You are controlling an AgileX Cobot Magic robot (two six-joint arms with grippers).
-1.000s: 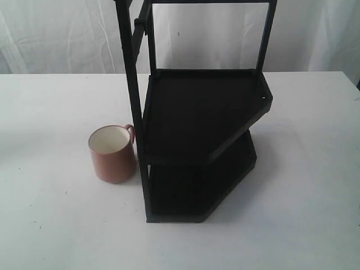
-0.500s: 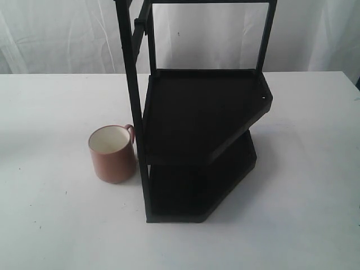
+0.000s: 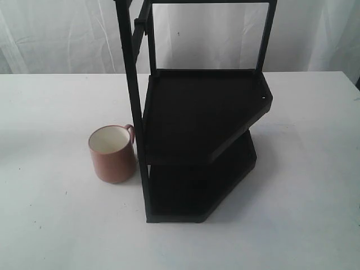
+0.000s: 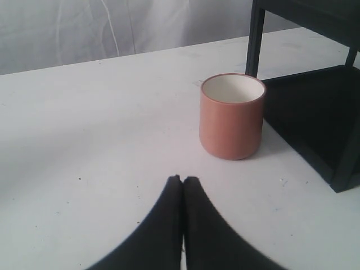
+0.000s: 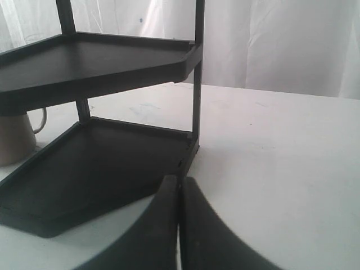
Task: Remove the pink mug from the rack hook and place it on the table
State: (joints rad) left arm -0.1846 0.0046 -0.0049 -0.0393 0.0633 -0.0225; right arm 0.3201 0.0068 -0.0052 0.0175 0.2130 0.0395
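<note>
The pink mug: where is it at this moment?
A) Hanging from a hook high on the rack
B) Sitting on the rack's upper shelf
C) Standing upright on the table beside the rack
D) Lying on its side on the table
C: the pink mug stands upright, opening up, on the table beside the black rack, by its front post.
</note>
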